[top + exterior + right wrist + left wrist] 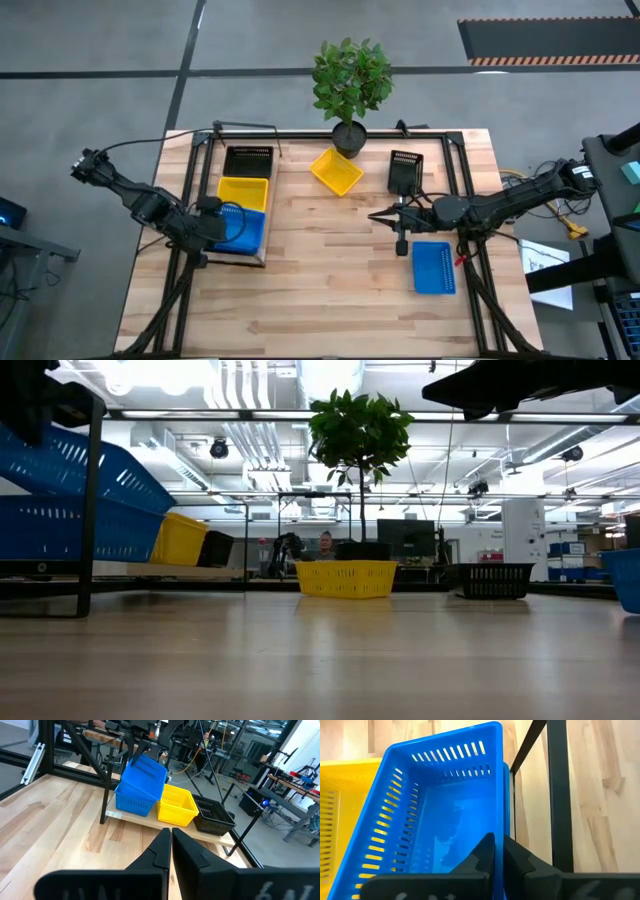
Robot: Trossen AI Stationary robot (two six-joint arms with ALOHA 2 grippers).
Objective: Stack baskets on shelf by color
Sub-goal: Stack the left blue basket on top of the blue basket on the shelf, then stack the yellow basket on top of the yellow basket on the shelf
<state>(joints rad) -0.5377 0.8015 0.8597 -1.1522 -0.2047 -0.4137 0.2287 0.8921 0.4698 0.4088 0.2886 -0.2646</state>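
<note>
Two blue baskets sit at the shelf's (262, 252) 6 o'clock end; my left gripper (499, 851) is clamped on the rim of the tilted blue basket (445, 815). I would level it, seat it squarely, then release. Right gripper (170, 842) closed, idle.

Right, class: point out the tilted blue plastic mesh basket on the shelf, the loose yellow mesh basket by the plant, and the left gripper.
Tilted blue plastic mesh basket (144, 773), right wrist view, side wall.
Loose yellow mesh basket (336, 171), high view, floor.
Left gripper (499, 851), left wrist view, between fingertips.
</note>
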